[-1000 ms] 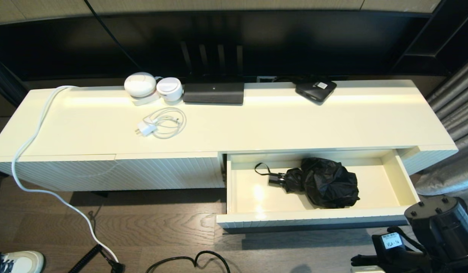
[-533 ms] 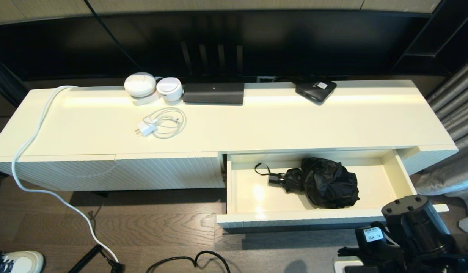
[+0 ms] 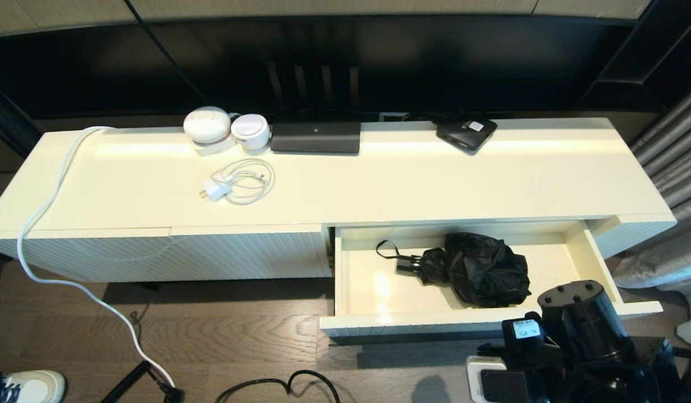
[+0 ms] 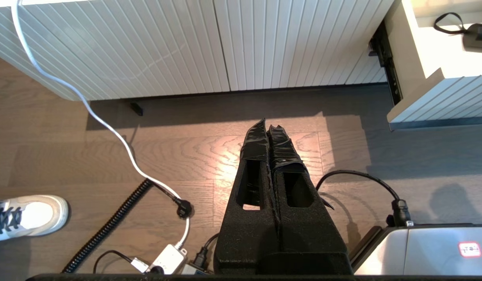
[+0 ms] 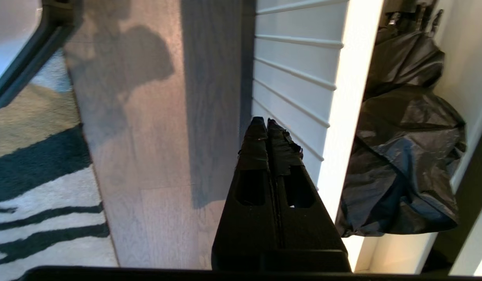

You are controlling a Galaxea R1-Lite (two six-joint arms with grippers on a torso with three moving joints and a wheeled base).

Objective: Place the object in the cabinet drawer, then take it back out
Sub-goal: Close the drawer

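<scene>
The cabinet drawer (image 3: 435, 320) stands pulled out at the cabinet's right end. The object, a black folded umbrella (image 3: 480, 271), lies inside it with its handle and wrist loop (image 3: 390, 252) pointing left. My right arm (image 3: 580, 327) hangs low just outside the drawer's front right corner. In the right wrist view my right gripper (image 5: 266, 123) is shut and empty, its tips close to the fluted drawer front (image 5: 288, 58), with the umbrella (image 5: 405, 156) beyond the rim. My left gripper (image 4: 267, 127) is shut and empty over the floor, left of the drawer's corner (image 4: 432, 89).
The cabinet top (image 3: 412, 179) holds two white round devices (image 3: 225, 130), a white charger with a coiled cable (image 3: 239, 182), a black router (image 3: 314, 137) and a flat black box with a white label (image 3: 466, 133). Cables (image 3: 71, 280) and a shoe (image 3: 32, 386) lie on the floor; a striped rug (image 5: 38, 187) lies right.
My right arm has swung left and closer to the drawer's front right corner. The umbrella and the drawer have not moved, and both grippers stay shut.
</scene>
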